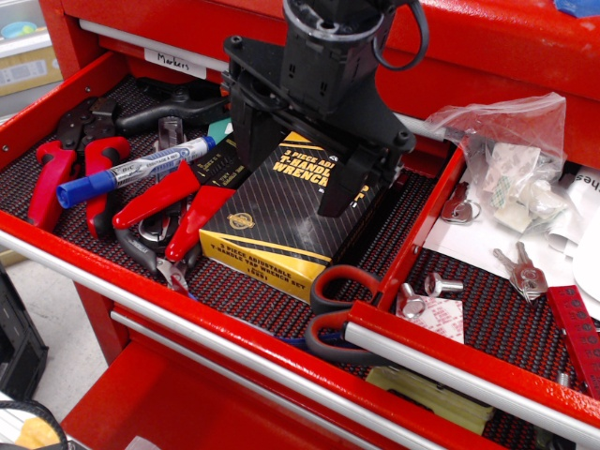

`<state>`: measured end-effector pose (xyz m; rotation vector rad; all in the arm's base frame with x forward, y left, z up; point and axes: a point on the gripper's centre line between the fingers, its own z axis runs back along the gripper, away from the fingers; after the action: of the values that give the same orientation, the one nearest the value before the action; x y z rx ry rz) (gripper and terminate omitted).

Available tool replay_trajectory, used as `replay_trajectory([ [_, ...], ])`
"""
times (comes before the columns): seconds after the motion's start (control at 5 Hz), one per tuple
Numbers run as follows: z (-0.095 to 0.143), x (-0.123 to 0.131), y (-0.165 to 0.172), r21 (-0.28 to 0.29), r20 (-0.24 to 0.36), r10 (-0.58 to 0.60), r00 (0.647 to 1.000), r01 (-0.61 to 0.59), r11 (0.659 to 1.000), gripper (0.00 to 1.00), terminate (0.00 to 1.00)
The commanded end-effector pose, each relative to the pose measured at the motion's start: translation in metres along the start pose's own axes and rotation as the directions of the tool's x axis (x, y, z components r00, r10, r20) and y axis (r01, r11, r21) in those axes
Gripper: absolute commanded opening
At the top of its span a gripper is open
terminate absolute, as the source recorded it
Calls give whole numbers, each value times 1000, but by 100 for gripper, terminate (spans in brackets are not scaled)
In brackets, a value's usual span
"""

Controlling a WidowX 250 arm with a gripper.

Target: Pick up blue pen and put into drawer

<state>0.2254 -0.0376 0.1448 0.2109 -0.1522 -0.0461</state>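
The blue pen (pixel 141 169) lies tilted on top of red-handled pliers in the left drawer, its blue cap toward the front left. My gripper (pixel 292 173) hangs over the black-and-yellow wrench box (pixel 281 220), to the right of the pen and apart from it. Its two black fingers (pixel 342 183) stand wide apart with nothing between them. The drawer (pixel 450 349) with the silver front rail and mesh liner is open at the right, holding keys (pixel 525 272), bolts and papers.
Red-handled pliers (pixel 178 211) and another red-handled tool (pixel 52 178) crowd the left drawer. Scissors (pixel 337 314) lie at its front right corner. A clear plastic bag (pixel 506 141) sits at the back of the right drawer. A closed drawer labelled "Markers" (pixel 173 62) is above.
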Motion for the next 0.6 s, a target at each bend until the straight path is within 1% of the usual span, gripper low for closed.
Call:
replay_trajectory([
  [0.0,0,0,0,0,0,0,1000,0,1000,100,0],
  [0.2,-4,-1,40,8,-22,-107,994,107,994,100,0],
  [0.4,-13,2,85,21,-38,-210,977,211,977,100,0],
])
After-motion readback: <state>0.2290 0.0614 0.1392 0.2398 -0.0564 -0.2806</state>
